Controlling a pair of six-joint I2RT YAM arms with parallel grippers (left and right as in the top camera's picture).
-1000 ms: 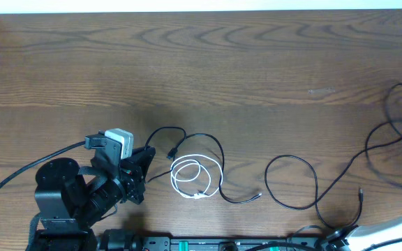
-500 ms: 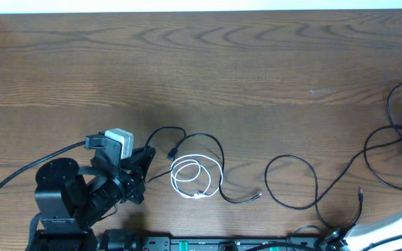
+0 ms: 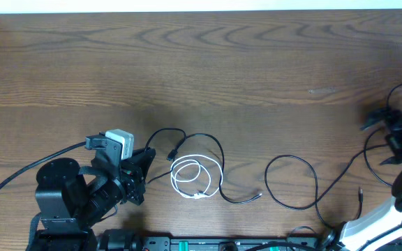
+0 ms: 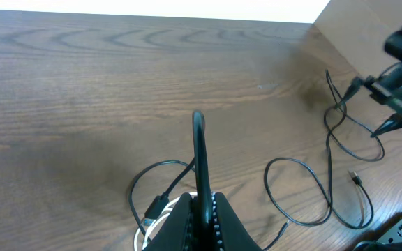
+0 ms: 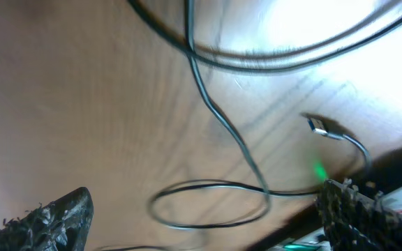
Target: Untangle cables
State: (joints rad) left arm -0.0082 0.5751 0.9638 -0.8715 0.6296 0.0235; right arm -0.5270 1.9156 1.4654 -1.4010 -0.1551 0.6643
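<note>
Just beside left pincer, white cable.

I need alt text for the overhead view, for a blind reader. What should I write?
Three thin cables lie on a wooden table: a white coil with a black cable curving around it, and a long black cable sprawling to the right. The left claw, shut, sits beside the coil; the right claw, open, is over the long cable's far loops.

Black cables, a white cable, dark brown wood-grain table.
</note>
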